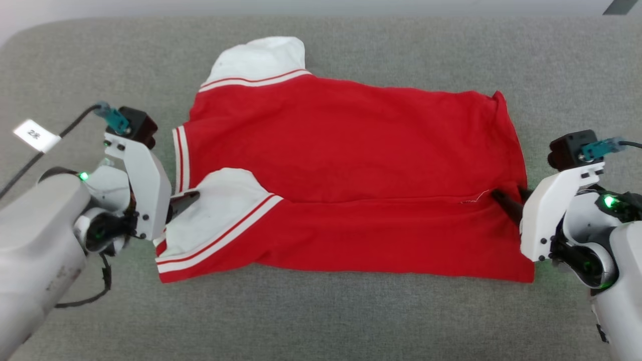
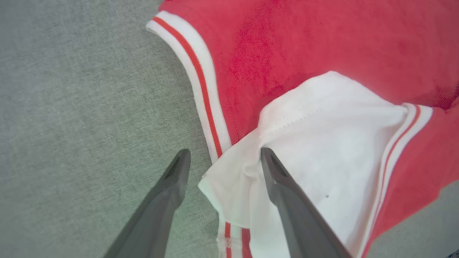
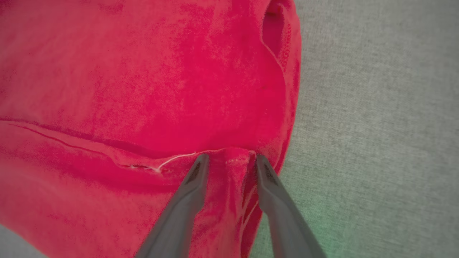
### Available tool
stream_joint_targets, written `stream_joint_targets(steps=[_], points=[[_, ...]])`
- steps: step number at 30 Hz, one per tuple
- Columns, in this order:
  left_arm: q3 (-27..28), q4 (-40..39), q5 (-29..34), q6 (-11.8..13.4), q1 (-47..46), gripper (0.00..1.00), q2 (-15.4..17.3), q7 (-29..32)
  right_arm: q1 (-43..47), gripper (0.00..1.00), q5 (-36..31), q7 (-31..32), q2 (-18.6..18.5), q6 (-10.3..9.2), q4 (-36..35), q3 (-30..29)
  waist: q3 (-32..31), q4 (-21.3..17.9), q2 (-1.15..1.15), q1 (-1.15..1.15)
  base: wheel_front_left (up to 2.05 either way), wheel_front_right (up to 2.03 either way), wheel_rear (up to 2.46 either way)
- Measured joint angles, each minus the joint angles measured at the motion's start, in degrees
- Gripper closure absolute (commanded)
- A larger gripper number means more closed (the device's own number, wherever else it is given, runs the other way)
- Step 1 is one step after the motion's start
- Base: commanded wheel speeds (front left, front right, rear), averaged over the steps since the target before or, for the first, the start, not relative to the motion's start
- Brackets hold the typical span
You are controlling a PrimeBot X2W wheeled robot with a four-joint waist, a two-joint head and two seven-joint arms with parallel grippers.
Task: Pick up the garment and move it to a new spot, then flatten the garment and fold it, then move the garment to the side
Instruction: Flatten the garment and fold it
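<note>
Here, red garment [image 1: 351, 165] folded, white cable tag [image 1: 36, 135], writing unclear.

Reaches in low from the left with the left gripper [image 1: 188, 198], fingers [image 2: 161, 208] spread wide and aimed right. Mirrors that from the right with the right gripper [image 1: 501, 198], fingers parted less widely, aimed left. Rests both pale forearms at the near corners.

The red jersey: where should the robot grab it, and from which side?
Probably at its two short ends, since the jersey lies flat and long, left to right: the loose white flap from the left, the raised fold ridge at the hem from the right.
</note>
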Motion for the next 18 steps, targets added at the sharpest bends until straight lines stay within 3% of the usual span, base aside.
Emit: stream_joint_targets(steps=[7,18], points=[[1.1,-2.1,-1.5,1.7,-0.5,0.00,1.6,0.8,2.5,0.00,0.4,-5.0,-0.7,0.00,-3.7,-2.0,-2.5,0.8,0.00,0.00,0.00,0.00,0.00],[1.3,-12.7,-8.7,10.2,5.9,0.00,6.9,8.7,8.1,0.00,-4.7,-19.8,3.0,0.00,-13.6,-9.6,-6.1,1.5,0.00,0.00,0.00,0.00,0.00]])
